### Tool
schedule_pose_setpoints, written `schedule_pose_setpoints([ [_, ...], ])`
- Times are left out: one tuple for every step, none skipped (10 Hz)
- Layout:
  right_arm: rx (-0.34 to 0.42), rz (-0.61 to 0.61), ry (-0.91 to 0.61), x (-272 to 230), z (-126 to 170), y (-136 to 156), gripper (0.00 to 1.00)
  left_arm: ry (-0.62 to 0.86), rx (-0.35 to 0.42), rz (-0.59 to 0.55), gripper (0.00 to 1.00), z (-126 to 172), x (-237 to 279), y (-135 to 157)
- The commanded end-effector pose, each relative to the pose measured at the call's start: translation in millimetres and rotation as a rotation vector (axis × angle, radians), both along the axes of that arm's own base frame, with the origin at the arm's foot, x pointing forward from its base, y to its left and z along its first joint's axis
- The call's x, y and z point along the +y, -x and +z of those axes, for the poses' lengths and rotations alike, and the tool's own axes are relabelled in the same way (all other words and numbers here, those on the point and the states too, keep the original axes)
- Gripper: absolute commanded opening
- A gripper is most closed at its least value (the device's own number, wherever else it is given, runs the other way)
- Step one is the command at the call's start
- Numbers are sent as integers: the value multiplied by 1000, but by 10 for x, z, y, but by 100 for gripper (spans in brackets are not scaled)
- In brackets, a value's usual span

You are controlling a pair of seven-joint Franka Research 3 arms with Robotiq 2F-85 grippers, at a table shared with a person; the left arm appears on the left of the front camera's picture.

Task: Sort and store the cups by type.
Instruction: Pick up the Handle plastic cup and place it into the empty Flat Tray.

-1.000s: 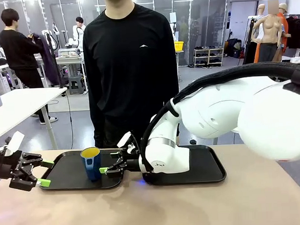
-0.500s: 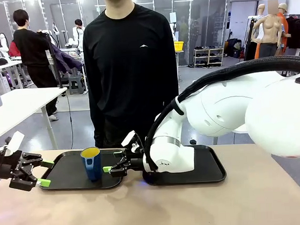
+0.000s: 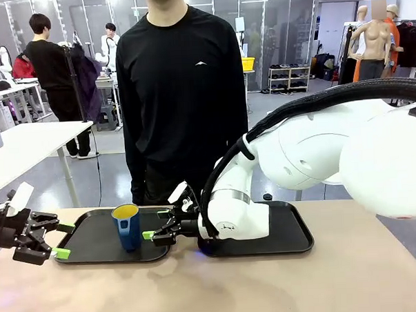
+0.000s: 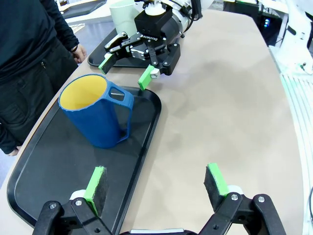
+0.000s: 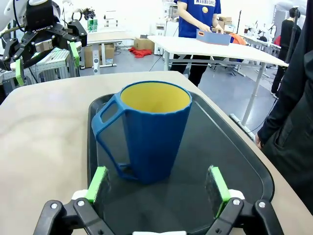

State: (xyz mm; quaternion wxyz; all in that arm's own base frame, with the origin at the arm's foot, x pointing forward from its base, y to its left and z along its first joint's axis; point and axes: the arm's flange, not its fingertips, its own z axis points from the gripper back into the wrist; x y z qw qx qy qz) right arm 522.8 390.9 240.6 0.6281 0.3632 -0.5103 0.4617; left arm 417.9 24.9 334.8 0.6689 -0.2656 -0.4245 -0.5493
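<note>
Blue cup (image 3: 127, 226): stands on the left tray (image 3: 88, 247), lower left of the frame.
Right hand (image 3: 158, 226): wide open, moved back a little, empty.
Left hand (image 3: 58, 240): wide open, waiting.
Mint cup (image 4: 124, 16): right tray.
Meaning: blue cup stored.

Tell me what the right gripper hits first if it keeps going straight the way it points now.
Most likely the blue cup: it stands upright on the black tray, dead ahead of the open right gripper, roughly centred between its fingers.

cup (image 5: 154, 129): dark blue, yellow inside | tumbler (image 4: 123, 14): pale mint | tray (image 3: 94, 245): black
</note>
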Motion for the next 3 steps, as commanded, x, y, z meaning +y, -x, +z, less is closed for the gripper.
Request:
schedule_pose_setpoints([
  [-2,-2,2,33,-14,-17,100,0,-10,-10,100,-18,-2,-1],
  [-2,-2,2,33,-14,-17,100,0,-10,-10,100,-18,-2,-1],
  [-2,-2,2,33,-14,-17,100,0,-10,-10,100,-18,-2,-1],
])
